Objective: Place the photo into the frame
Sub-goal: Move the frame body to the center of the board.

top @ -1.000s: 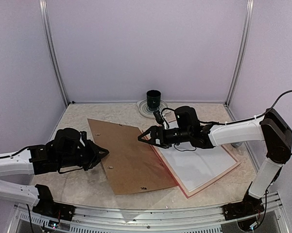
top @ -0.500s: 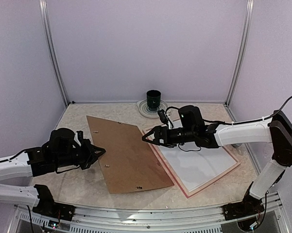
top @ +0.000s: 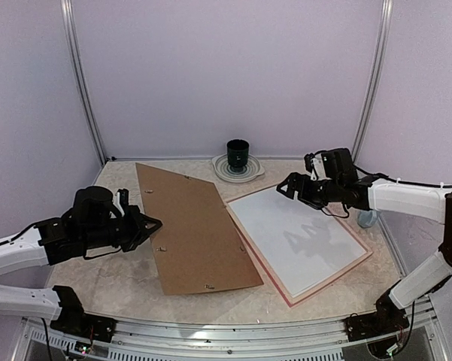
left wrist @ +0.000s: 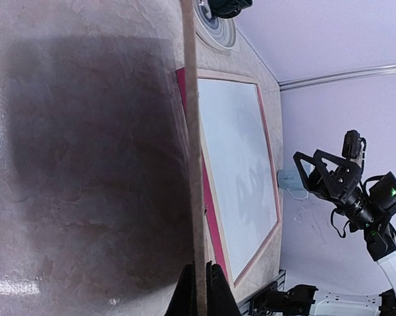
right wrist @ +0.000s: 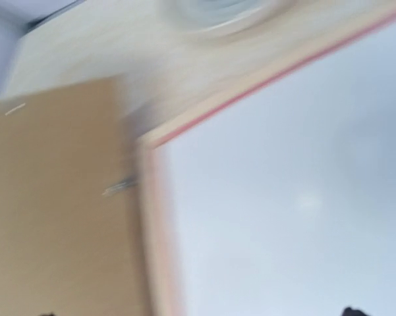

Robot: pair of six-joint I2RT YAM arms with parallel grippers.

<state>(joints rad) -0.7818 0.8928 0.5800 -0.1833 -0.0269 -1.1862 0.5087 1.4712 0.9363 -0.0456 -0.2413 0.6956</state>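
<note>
Forearm (top: 15, 253) level, left pincer (top: 156, 223) clamped on left edge of backing board (top: 195, 226).

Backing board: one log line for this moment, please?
left claw shut on board edge | right claw open, above frame | photo unseen

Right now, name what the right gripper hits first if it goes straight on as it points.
The right gripper would probably meet the white sheet in the frame, near the rim beside the brown board. Depth unclear.
</note>
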